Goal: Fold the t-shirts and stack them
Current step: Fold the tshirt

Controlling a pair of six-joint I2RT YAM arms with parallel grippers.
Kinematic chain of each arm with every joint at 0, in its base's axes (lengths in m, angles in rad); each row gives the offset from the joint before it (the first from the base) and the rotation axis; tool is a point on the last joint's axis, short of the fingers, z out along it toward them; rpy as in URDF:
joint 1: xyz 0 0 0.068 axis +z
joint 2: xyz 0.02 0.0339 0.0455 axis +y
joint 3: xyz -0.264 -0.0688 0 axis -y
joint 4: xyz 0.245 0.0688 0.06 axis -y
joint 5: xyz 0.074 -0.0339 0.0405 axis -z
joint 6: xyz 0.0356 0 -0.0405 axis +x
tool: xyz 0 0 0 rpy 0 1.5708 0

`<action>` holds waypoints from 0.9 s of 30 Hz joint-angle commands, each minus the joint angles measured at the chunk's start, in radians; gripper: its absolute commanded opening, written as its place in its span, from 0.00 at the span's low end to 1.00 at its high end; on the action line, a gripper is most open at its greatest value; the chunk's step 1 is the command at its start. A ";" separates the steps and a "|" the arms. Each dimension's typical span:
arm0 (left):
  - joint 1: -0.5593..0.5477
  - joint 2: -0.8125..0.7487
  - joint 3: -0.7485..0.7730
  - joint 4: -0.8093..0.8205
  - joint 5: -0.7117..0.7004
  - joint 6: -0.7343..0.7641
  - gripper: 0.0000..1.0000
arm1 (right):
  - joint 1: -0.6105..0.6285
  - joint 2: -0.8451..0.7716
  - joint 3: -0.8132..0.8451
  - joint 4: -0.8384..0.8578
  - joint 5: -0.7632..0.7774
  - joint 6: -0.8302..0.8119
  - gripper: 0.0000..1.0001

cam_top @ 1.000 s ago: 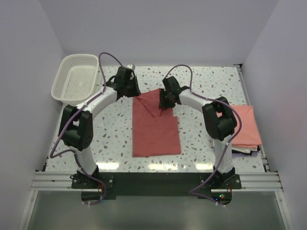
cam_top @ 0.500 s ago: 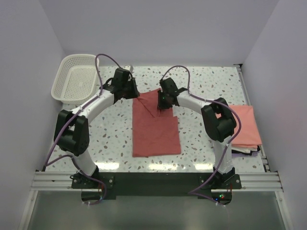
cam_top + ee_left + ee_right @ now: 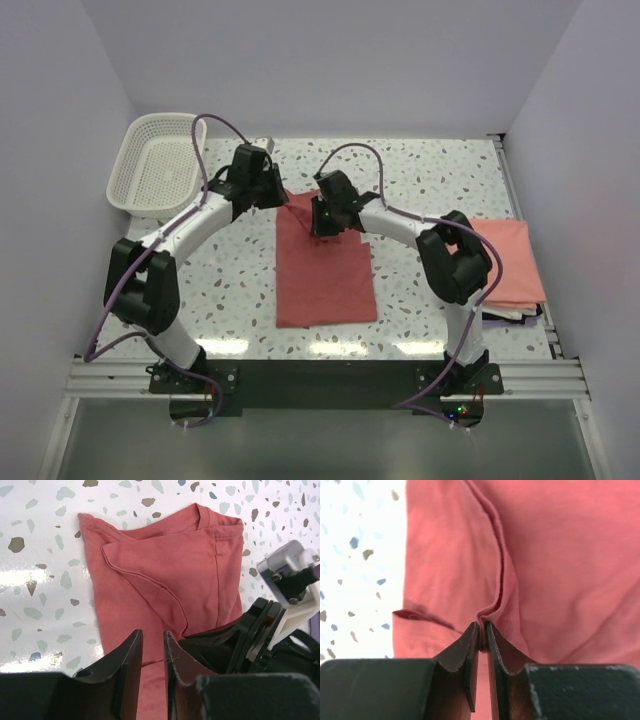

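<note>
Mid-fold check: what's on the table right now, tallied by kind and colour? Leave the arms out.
Dusty red t-shirt: 1
Salmon pink t-shirt: 1
White lattice basket: 1
Pale and dark layers under the pink shirt: too hidden to count
Total that can be counted: 3

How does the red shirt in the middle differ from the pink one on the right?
The red shirt is a darker dusty red; the pink shirt is lighter salmon. The red shirt lies mid-table with the right gripper pinching a fold of it; the pink shirt rests untouched on a pile at the right edge. Both are plain and folded.
</note>
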 commanded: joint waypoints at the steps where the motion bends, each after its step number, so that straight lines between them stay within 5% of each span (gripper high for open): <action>1: 0.007 -0.055 -0.013 0.010 -0.001 -0.013 0.27 | 0.034 -0.031 0.017 0.047 -0.037 0.006 0.15; 19: 0.007 -0.055 -0.050 -0.006 -0.013 -0.033 0.28 | 0.071 0.050 0.028 0.114 -0.140 0.023 0.17; 27: 0.007 -0.066 -0.102 0.009 0.003 -0.066 0.29 | 0.068 0.001 0.005 0.119 -0.164 0.031 0.48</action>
